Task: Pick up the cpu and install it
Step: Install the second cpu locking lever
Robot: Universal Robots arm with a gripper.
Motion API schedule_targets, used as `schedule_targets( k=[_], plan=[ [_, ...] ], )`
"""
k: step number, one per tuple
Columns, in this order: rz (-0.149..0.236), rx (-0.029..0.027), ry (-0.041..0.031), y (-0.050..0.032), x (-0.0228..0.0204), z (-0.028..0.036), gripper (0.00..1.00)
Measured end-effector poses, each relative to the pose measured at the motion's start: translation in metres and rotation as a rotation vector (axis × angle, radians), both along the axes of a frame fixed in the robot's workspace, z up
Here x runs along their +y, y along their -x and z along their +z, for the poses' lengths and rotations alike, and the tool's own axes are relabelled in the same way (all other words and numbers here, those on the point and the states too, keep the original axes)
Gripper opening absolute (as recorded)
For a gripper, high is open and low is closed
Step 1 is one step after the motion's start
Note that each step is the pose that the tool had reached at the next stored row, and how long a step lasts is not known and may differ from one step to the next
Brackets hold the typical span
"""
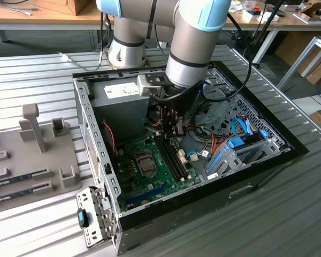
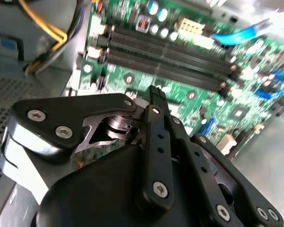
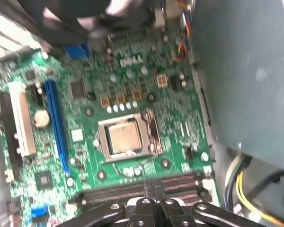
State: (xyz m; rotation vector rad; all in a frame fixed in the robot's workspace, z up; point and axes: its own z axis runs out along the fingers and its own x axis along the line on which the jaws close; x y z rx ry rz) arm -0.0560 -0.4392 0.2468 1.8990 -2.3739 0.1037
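The cpu [image 3: 124, 137] is a small square chip with a pale metal top. It lies flat inside the metal-framed socket [image 3: 101, 142] on the green motherboard [image 3: 85, 85]. In the exterior view the cpu [image 1: 146, 163] sits near the middle of the board inside the open computer case. My gripper [image 1: 176, 130] hangs above the board beside the black memory slots [image 1: 174, 158], a short way from the socket. Its dark fingers [image 3: 154, 196] are shut with nothing between them. In the second wrist view the gripper [image 2: 155, 94] points down at the memory slots [image 2: 170, 59].
The grey power supply [image 1: 120, 101] stands close to the left of the arm, with yellow and orange cables [image 1: 216, 142] beside it. Blue cables and a drive bay [image 1: 241, 147] fill the case's right side. A grey tray [image 1: 37, 155] holding memory sticks [image 1: 18, 178] lies at the exterior view's left.
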Motion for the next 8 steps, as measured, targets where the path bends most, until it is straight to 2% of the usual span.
schedule_targets(
  k=[3,4,5,6,8],
  plan=[
    [0.0,-0.0001,-0.0005,0.0,0.0,0.0,0.11],
    [0.0,0.0,-0.003,0.0,-0.0001,0.0001,0.11],
    [0.0,-0.0003,-0.0195,0.0,-0.0002,0.0001,0.11],
    [0.0,-0.0008,-0.048,0.0001,-0.0005,0.0,0.11],
    [0.001,-0.0011,-0.0843,0.0002,-0.0009,0.0001,0.11]
  ],
)
